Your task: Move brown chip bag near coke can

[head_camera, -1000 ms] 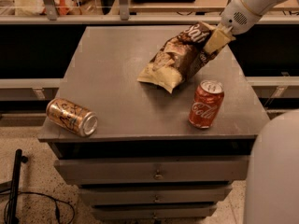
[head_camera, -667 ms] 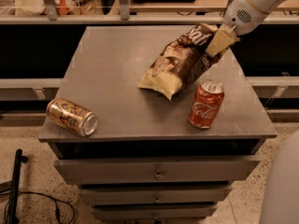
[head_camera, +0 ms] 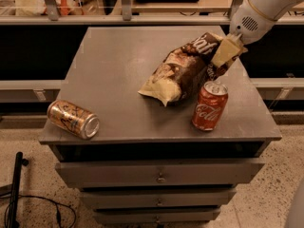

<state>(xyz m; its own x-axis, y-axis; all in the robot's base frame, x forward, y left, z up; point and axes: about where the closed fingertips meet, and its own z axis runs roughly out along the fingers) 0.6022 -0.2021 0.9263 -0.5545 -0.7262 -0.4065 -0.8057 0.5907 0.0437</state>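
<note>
The brown chip bag (head_camera: 183,75), crinkled dark brown and cream with white lettering, lies slanted on the right half of the grey cabinet top (head_camera: 114,65). Its lower cream end points front left. Its upper end is raised at my gripper (head_camera: 226,51). The gripper reaches in from the upper right and is shut on that upper right end of the bag. The coke can (head_camera: 210,105), red with white script and a silver top, stands upright near the front right edge. It is just in front of the bag's right side, almost touching it.
A gold can with dark markings (head_camera: 73,119) lies on its side at the front left corner of the cabinet top. The cabinet has drawers (head_camera: 159,175) below. Shelving runs behind it. A black cable (head_camera: 16,189) lies on the speckled floor at the left.
The gripper has moved forward a little with the bag's end in it. The bag has slid closer to the coke can. Both cans have stayed put.
</note>
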